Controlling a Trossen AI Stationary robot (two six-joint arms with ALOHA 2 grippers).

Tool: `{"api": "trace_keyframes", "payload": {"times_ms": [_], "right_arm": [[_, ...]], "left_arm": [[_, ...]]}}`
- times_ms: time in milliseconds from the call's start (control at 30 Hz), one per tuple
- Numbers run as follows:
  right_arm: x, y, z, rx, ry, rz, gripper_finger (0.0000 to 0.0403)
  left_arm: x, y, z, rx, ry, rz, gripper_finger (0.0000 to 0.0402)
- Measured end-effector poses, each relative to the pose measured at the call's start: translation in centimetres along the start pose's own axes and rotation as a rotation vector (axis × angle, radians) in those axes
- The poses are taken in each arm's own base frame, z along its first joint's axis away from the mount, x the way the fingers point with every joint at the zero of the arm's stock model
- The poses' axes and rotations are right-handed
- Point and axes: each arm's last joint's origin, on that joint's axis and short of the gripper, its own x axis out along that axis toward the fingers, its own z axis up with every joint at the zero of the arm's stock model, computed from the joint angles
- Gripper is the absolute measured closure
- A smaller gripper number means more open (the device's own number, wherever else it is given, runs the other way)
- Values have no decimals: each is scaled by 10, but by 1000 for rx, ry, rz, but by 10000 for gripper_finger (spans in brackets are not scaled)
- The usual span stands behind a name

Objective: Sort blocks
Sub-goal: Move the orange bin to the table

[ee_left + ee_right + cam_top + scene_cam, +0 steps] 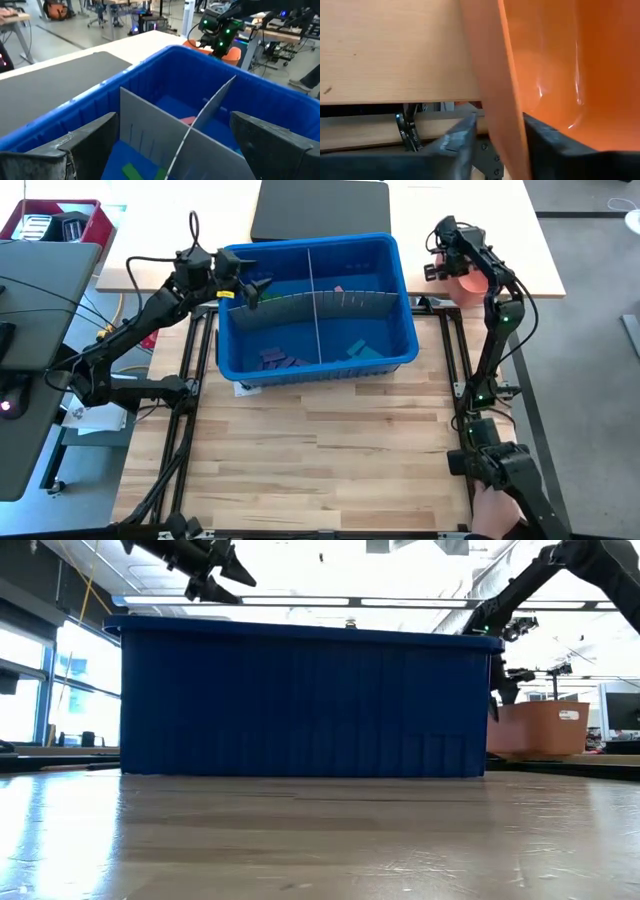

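Blocks lie inside a blue bin [318,305] that grey divider sheets [330,302] split up: purple ones [280,360], teal-green ones [362,352] and a pink one [340,288]. In the left wrist view green blocks [132,171] and a pink block [187,120] show past the dividers. My left gripper [255,285] hangs open above the bin's far left corner, holding nothing. At the far right of the table stands an orange tray [472,283], and my right gripper [500,140] is closing astride its wall. The tray stands on its base [540,752]. My right gripper has the orange tray's side wall [502,120] between its two fingers, one finger [545,137] inside the tray and the other [462,137] outside. The fingers come from above, slanting down over the rim. The tray stands on the table.
A black flat case [320,208] lies on the light table behind the bin. A red crate [55,222] stands at the far left. Bare wooden tabletop [320,450] stretches from the bin to the near edge, framed by black rails [200,420].
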Motion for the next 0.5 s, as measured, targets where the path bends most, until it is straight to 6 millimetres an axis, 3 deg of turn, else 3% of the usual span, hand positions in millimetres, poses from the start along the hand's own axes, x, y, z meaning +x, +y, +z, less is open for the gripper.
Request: {"api": "trace_keyframes", "payload": {"times_ms": [200,333,500], "right_arm": [[-2,0,0,-2,-7,0,391],[-27,-3,1,23,-81,-35,394],[-81,1,-3,-14,-281,-21,399]], "left_arm": [[0,-2,-2,9,19,-8,25],[-1,-4,-1,20,8,-17,25],[-5,-12,5,52,-41,-42,25]]}}
